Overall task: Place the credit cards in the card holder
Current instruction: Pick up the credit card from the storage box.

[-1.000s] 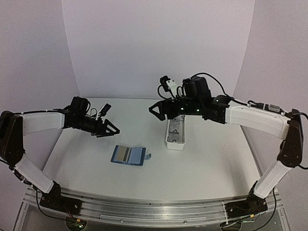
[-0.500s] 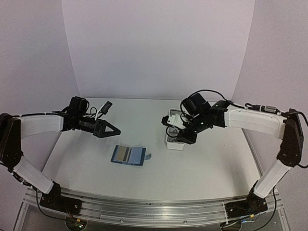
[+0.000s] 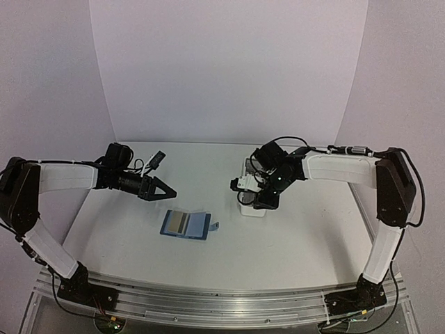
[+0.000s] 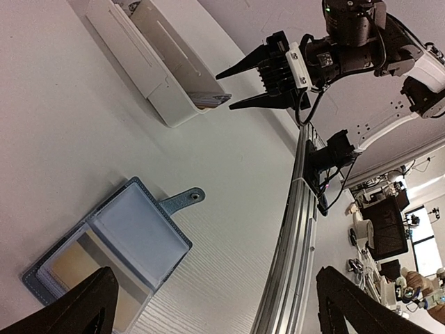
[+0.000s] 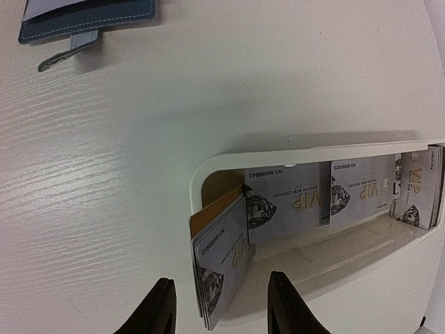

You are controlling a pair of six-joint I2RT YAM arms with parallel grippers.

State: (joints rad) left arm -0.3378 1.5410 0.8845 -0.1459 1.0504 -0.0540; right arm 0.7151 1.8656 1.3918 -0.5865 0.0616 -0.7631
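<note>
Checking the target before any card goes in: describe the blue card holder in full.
The card holder is a small blue folding case, leather-like, with pale stitching along its edge. It lies open and flat on the table, towards the near side. One half shows a pale blue-grey panel, the other a tan surface, possibly a card. A snap tab sticks out from one edge. Only the table touches it.

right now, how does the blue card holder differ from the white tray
The card holder is blue; the white tray is white. The card holder lies opened flat; the white tray is a long narrow box with walls. The white tray holds several grey cards; the card holder shows just one tan face inside. Both sit on the table, open side up.
</note>
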